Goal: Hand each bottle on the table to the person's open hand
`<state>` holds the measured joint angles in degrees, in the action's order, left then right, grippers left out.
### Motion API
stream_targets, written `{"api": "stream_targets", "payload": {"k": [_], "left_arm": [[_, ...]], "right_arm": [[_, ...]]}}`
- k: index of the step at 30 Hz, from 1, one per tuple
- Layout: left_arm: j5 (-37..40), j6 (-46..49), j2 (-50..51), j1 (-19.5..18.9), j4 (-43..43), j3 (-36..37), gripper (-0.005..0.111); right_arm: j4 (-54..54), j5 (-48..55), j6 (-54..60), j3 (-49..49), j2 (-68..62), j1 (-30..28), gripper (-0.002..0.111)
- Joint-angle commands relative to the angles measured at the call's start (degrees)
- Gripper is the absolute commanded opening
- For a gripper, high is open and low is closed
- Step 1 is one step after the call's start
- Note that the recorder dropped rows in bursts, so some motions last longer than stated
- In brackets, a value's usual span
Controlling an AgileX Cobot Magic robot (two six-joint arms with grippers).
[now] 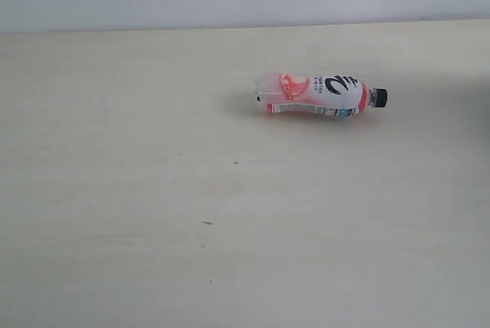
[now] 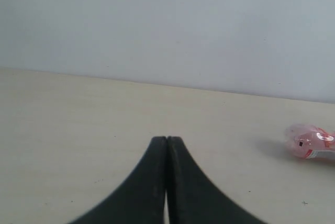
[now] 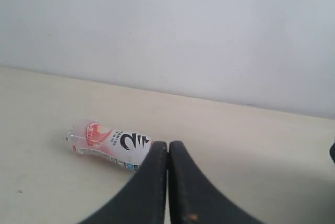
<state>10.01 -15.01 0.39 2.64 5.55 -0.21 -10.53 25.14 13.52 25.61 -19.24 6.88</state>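
The pink-red bottle [image 1: 321, 96] lies on its side on the counter [image 1: 153, 190], right of centre, its long axis crosswise and its black cap [image 1: 379, 97] pointing right. It sits ahead and to the left of the right claw [image 3: 168, 145] (clenched, empty). The left claw [image 2: 167, 140], also clenched on nothing, is well apart, so the right arm looks nearer.

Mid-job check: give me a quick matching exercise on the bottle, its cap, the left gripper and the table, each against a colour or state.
Things:
1. bottle
2. cap
3. left gripper
4. table

Colour or state:
A. black
B. jaws closed, holding nothing
C. lying on its side
D. cream-beige

Pairs: 1-C, 2-A, 3-B, 4-D
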Motion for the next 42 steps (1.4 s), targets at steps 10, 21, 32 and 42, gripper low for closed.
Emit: {"api": "stream_targets", "payload": {"k": [10, 21, 32, 42], "left_arm": [[-0.24, 0.04, -0.39, -0.22, -0.43, 0.21, 0.0], [-0.24, 0.04, -0.39, -0.22, -0.43, 0.21, 0.0], [-0.24, 0.04, -0.39, -0.22, -0.43, 0.21, 0.0], [-0.24, 0.04, -0.39, -0.22, -0.43, 0.21, 0.0]], "right_arm": [[-0.02, -1.9, -0.23, -0.18, 0.55, -0.27, 0.001], [-0.78, -1.91, -0.23, -0.18, 0.55, -0.27, 0.001], [-1.28, -2.03, -0.23, -0.18, 0.55, -0.27, 0.001], [-1.28, -2.03, -0.23, -0.18, 0.55, -0.27, 0.001]]}}
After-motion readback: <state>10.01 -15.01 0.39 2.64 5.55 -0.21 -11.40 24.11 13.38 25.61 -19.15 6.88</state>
